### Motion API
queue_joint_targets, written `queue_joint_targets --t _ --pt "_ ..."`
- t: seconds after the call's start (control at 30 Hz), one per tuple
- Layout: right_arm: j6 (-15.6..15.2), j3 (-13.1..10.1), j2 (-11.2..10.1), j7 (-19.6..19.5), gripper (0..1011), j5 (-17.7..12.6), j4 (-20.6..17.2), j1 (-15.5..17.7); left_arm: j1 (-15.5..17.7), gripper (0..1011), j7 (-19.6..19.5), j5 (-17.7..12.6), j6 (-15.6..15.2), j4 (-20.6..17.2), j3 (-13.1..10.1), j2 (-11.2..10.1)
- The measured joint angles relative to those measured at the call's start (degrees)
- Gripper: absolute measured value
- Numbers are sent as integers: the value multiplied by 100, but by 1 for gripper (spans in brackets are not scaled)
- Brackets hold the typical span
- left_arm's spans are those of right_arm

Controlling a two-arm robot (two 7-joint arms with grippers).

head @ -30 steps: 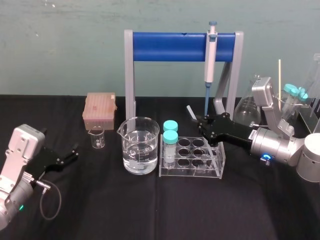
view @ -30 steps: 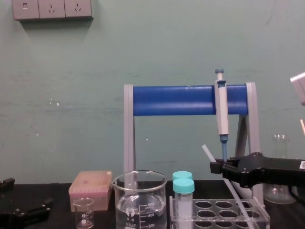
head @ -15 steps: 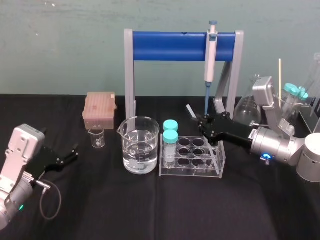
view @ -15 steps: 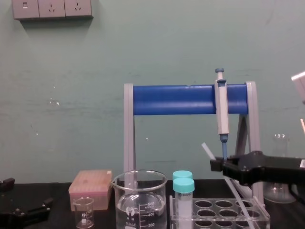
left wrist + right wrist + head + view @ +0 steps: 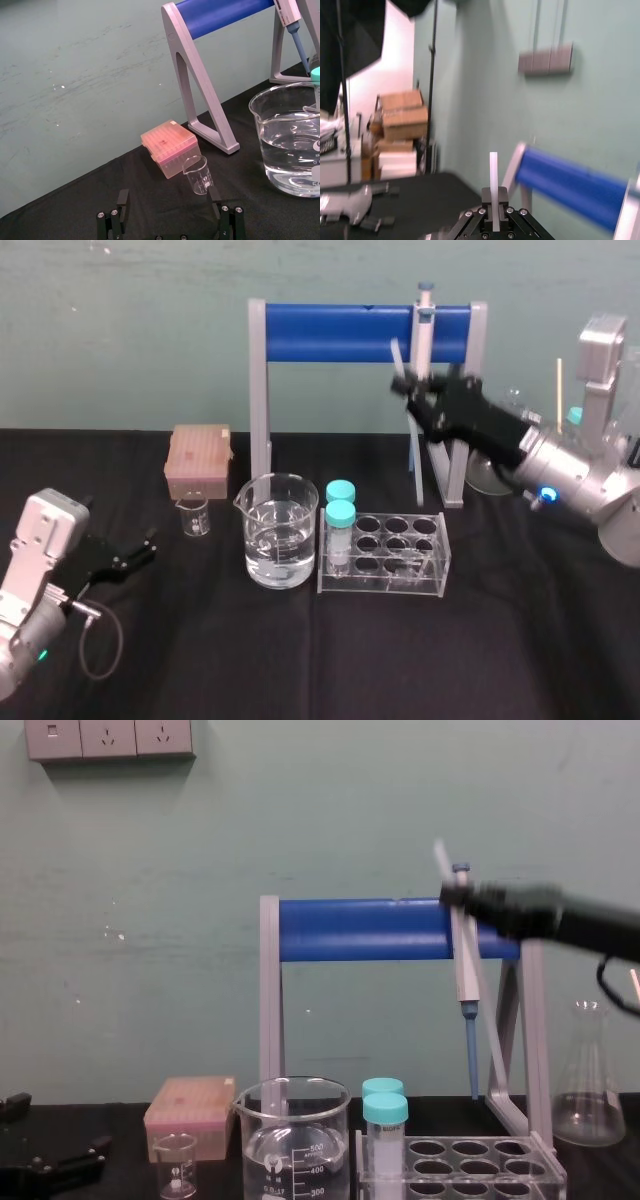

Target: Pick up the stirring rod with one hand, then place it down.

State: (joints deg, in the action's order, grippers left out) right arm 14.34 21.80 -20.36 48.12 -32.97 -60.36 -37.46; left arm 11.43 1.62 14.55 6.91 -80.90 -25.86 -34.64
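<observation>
Stirring rod (image 5: pixel 396 352) held high by robot's right gripper (image 5: pixel 412 392), fingers pinched on it partway along its length. It hangs level w/ the blue bar of the pipette stand (image 5: pixel 340 332), just beside the hanging pipette (image 5: pixel 422 350). Rod is tilted: upper end leans toward robot's left, lower part slants down to the right, well above the test-tube rack (image 5: pixel 385 555) and clear of the black table (image 5: pixel 300 660). From the right wrist cam, rod pokes straight out btwn the two pressed-together fingers. Left gripper (image 5: pixel 140 545) sits low at the table's left side, fingers spread apart, nr a small beaker (image 5: pixel 195 513) and a pink tip box (image 5: pixel 200 460). Large beaker (image 5: pixel 280 530) w/ water stands just left of the rack.
</observation>
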Motion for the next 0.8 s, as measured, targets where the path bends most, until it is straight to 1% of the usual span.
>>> queue_joint_targets --t 0.03,0.07,0.1,0.13,0.17,0.23,0.3,0.33,0.37,0.4,0.47,0.6,0.63,0.67,0.8 --pt "0 0 0 0 64 0 0 0 0 1000 0 0 0 0 0 0" --pt "195 -50 -9 -42 64 -23 -147 43 0 1000 0 0 0 0 0 0" --pt "309 -71 -13 -65 64 -23 -212 68 0 1000 0 0 0 0 0 0" --pt "510 -104 -19 -106 64 -15 -314 121 0 1000 0 0 0 0 0 0" --pt "510 -104 -19 -106 64 -15 -314 121 0 1000 0 0 0 0 0 0" --pt "925 -150 -25 -197 64 78 -468 249 0 1000 0 0 0 0 0 0" --pt "1085 -170 -27 -246 64 133 -534 323 0 1000 0 0 0 0 0 0" --pt "1240 -195 -29 -303 64 193 -595 400 0 1000 0 0 0 0 0 0" --pt "1240 -195 -29 -303 64 193 -595 400 0 1000 0 0 0 0 0 0" --pt "1364 -226 -31 -356 65 234 -650 501 0 1000 0 0 0 0 0 0" --pt "1505 -288 -32 -432 64 265 -715 647 0 1000 0 0 0 0 0 0" --pt "1582 -386 -21 -521 64 238 -735 887 0 1000 0 0 0 0 0 0" --pt "1581 -429 -14 -545 64 198 -731 978 0 1000 0 0 0 0 0 0" --pt "1581 -429 -14 -545 64 198 -731 978 0 1000 0 0 0 0 0 0" --pt "1513 -565 3 -652 64 110 -723 1212 0 1000 0 0 0 0 0 0"
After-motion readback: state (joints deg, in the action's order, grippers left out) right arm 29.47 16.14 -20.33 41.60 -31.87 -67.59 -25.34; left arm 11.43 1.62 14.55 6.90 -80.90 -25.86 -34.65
